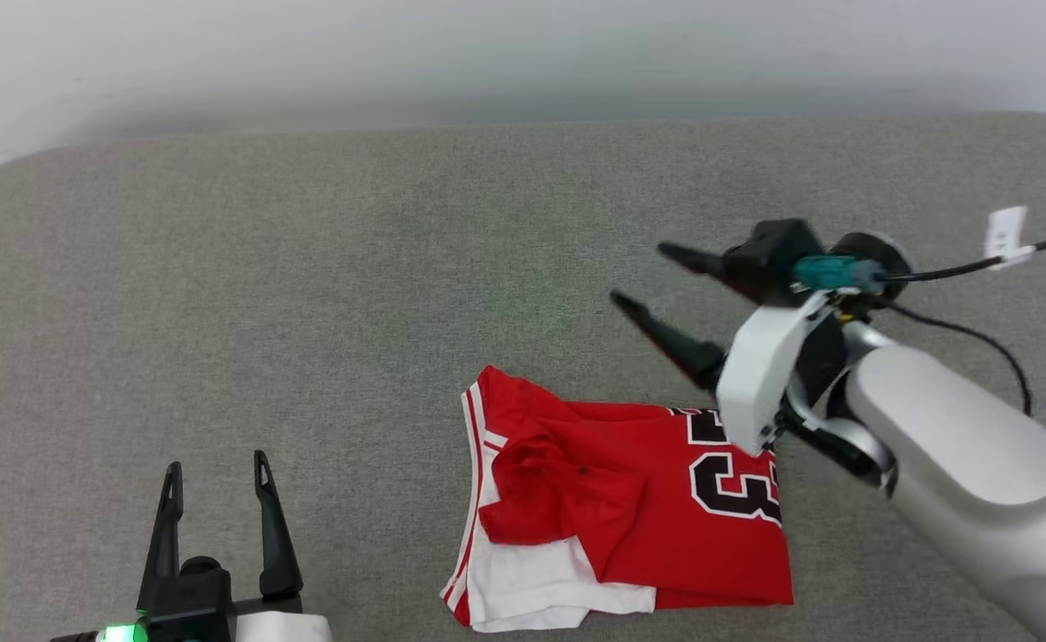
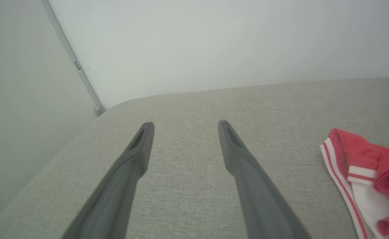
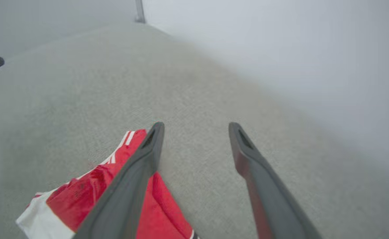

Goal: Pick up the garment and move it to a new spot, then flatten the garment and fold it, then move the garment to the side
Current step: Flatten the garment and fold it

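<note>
- Right gripper (image 1: 638, 275): fingers spread, empty; folded garment (image 1: 665, 499) just below it.
- Left gripper (image 1: 218, 464): spread, garment well to its right.
- Side move probably next: pinch all layers, else fold opens.

Red garment (image 1: 665, 526), white sleeve, red-and-white striped trim, black numerals outlined white; speckled grey fabric surface (image 1: 308, 267).

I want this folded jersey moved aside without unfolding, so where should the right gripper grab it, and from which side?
Probably the right edge of the garment, beside the black number, approached from the right by the open right gripper. That edge lies flat and is nearest it; the left end is loose, with bunched red cloth and a white sleeve.
</note>
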